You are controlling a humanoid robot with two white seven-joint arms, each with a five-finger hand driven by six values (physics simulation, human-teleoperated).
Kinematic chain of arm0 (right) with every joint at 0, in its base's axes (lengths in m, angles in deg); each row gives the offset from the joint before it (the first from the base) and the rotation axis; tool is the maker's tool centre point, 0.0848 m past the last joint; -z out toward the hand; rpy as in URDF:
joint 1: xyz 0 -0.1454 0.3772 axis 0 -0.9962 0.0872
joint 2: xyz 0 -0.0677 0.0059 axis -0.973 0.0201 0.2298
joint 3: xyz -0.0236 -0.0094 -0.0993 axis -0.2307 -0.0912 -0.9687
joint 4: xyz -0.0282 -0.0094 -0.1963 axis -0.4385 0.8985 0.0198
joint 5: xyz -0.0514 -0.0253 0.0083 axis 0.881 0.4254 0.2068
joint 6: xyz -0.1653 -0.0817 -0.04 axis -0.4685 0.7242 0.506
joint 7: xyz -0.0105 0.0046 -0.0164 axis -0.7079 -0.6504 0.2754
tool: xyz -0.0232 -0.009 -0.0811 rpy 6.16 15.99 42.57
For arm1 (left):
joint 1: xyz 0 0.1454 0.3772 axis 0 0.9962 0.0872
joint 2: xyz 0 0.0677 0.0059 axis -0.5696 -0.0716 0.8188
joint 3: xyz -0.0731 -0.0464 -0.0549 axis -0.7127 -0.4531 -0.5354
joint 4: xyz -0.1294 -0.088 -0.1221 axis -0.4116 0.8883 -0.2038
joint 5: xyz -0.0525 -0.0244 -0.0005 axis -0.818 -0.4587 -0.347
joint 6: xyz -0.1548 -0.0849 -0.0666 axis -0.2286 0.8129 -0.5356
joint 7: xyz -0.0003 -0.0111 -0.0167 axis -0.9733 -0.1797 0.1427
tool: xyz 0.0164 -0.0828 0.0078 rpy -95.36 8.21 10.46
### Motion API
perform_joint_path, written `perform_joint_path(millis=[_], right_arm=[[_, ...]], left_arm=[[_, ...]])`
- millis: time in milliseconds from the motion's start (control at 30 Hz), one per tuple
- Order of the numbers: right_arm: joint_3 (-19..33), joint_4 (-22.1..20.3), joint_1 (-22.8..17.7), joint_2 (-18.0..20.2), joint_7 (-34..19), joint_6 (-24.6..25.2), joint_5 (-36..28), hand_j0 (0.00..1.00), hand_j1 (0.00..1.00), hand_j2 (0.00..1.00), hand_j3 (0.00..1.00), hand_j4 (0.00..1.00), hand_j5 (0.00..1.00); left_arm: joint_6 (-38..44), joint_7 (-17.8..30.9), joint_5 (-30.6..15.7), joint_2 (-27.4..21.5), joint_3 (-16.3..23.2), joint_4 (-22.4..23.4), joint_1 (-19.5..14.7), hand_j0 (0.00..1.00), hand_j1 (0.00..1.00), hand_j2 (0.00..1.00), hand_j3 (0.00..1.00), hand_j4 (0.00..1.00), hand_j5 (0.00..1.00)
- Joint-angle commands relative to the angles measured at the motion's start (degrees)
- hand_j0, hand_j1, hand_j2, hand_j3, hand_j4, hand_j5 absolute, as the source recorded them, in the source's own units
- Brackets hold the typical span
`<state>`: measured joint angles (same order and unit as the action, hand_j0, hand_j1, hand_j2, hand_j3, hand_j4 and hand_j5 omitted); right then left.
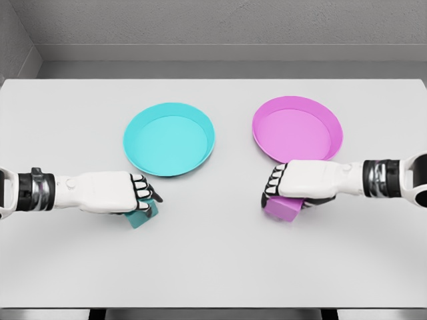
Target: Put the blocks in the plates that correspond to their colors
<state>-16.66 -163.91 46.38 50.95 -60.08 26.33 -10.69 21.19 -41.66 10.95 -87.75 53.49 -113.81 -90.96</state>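
Observation:
A cyan plate (169, 139) lies on the white table, left of centre. A magenta plate (297, 128) lies to its right. My left hand (139, 195) is curled over a teal block (142, 214) just below the cyan plate; only the block's lower corner shows under the fingers. My right hand (275, 189) is curled over a magenta block (281, 207) just below the magenta plate, its front face showing beneath the palm. Both blocks sit low at the table surface.
The white table (213, 267) spans the whole view, with its front edge at the bottom. A grey wall rises behind the far edge. Both forearms reach in from the sides at mid height.

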Motion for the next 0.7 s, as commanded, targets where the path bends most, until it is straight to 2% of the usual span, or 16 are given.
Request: perform_joint_path(millis=[0,100,200,233,300,367,500,567,667], right_arm=[[0.8,0.1,0.1,0.1,0.1,0.9,-0.3,0.57,0.57,0.57,0.57,0.57,0.57],[2.7,0.5,0.4,0.1,0.1,2.2,-0.4,0.57,0.57,0.57,0.57,0.57,0.57],[2.8,0.6,0.9,0.0,0.1,5.5,-0.4,0.57,0.57,0.57,0.57,0.57,0.57],[3.2,0.6,1.2,0.0,0.1,6.5,-0.4,0.57,0.57,0.57,0.57,0.57,0.57],[3.3,0.7,1.7,-0.1,0.1,8.9,-0.4,0.57,0.57,0.57,0.57,0.57,0.57],[3.2,0.8,1.9,-0.2,0.1,11.4,-0.5,0.57,0.57,0.57,0.57,0.57,0.57],[3.2,0.8,2.6,-0.3,0.1,16.8,-0.5,0.57,0.57,0.57,0.57,0.57,0.57],[3.2,0.8,3.0,-0.3,0.1,19.6,-0.5,0.57,0.57,0.57,0.57,0.57,0.57],[3.2,1.2,4.1,-1.5,0.1,23.5,-0.4,0.57,0.57,0.57,0.57,0.57,0.57]], left_arm=[[-0.2,0.8,0.5,0.0,0.2,0.1,0.0,0.43,0.43,0.43,0.43,0.43,0.43],[-0.2,0.6,0.4,-0.1,0.0,0.1,-0.4,0.42,0.42,0.42,0.42,0.42,0.42],[-0.2,0.1,-0.2,-0.1,-0.4,0.1,-0.8,0.4,0.4,0.4,0.4,0.4,0.4],[-0.2,0.0,-0.7,-0.1,-0.5,0.1,-0.8,0.36,0.36,0.36,0.36,0.36,0.36],[-0.2,0.0,-1.1,-0.2,-0.8,0.1,-0.8,0.33,0.33,0.33,0.33,0.33,0.33],[-0.2,0.2,-3.0,-0.4,-1.8,0.1,-1.0,0.23,0.23,0.23,0.23,0.23,0.23],[-0.2,0.5,-6.1,-2.1,-3.2,0.1,-0.9,0.16,0.16,0.16,0.16,0.16,0.16],[-0.2,0.6,-7.1,-2.3,-3.3,0.1,-1.0,0.15,0.15,0.15,0.15,0.15,0.15],[-0.2,0.5,-7.6,-1.7,-6.0,0.3,-0.9,0.15,0.15,0.15,0.15,0.15,0.15]])
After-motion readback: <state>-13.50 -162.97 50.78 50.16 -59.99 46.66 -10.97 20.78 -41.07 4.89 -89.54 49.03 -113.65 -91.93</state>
